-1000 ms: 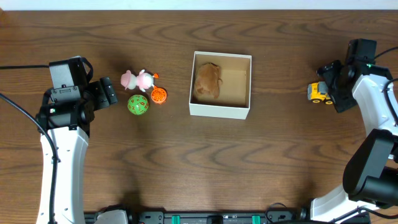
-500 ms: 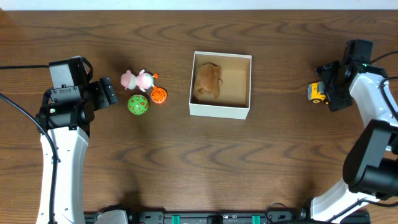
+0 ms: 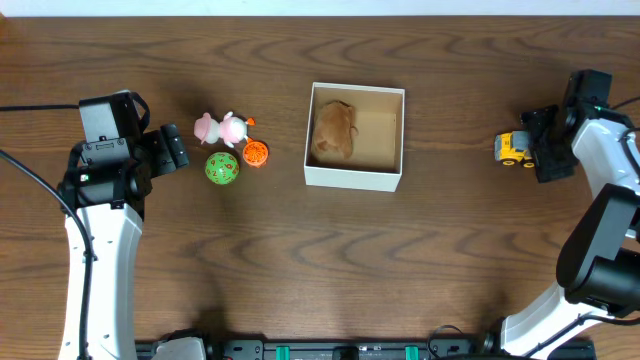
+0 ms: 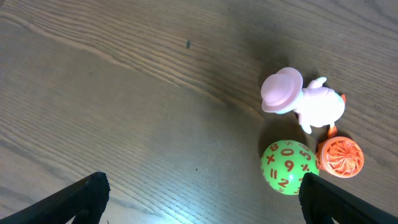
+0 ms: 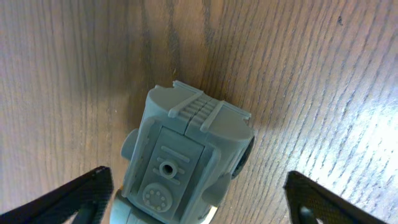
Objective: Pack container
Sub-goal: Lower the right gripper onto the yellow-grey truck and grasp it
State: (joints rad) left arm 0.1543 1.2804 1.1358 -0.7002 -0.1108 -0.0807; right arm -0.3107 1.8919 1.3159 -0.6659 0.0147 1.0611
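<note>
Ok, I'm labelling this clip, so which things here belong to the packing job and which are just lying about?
Part of the job: container, brown toy already inside it, pink figure, green ball, orange ball, yellow truck.
Just lying about: only a black cable at the far left.

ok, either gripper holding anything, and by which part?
Nothing held. Left gripper open, nothing between its fingers; right gripper open, straddling the toy truck without touching it.
</note>
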